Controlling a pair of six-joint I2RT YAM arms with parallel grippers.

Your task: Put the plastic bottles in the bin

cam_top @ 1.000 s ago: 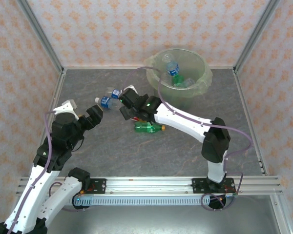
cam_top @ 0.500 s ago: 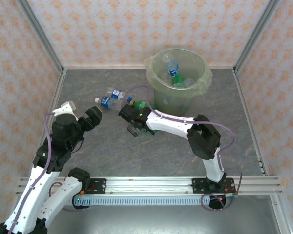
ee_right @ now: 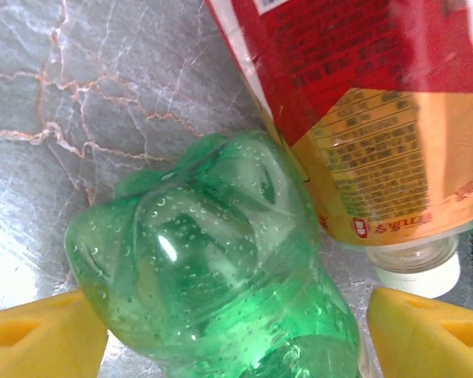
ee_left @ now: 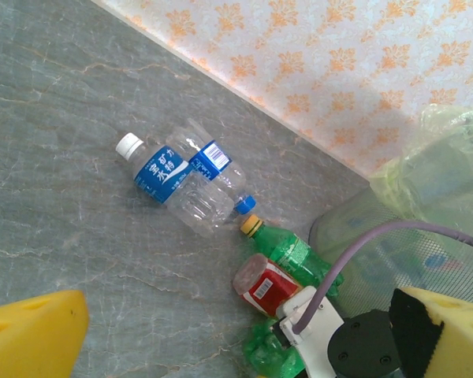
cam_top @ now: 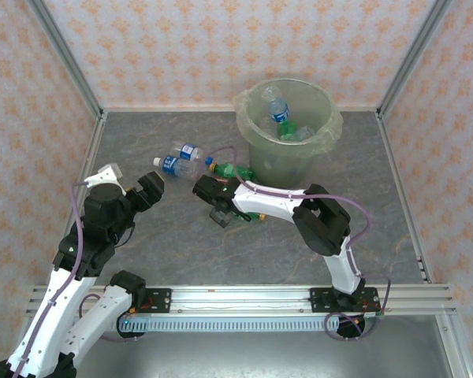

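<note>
**Right gripper straddles a crushed green bottle in front of the bin**

A large, pale green translucent round bin (cam_top: 325, 130) with a clear liner stands at the far side of the grey marbled table (cam_top: 165, 252). Several crushed bottles (cam_top: 280, 114) lie inside it. In front of it and to its left, two clear plastic bottles with blue labels (ee_left: 181, 181) lie touching. Just beside them are a green bottle with an orange cap (ee_left: 292, 252) and a red-labelled bottle (ee_right: 355, 102).

The red-labelled bottle presses against a crushed green bottle (ee_right: 213, 291), crowding the right gripper (cam_top: 221, 214). That gripper's yellow fingers (ee_right: 31, 335) are spread wide, one on each side of the green bottle, not yet clamped.

A second ago this gripper was up by the clear bottles. Since then it has come nearer and its elbow has folded tighter. The left arm has not moved.

The right arm reaches left, low across the table. The left gripper (cam_top: 130, 179) hangs with its jaws apart and holds nothing.
</note>
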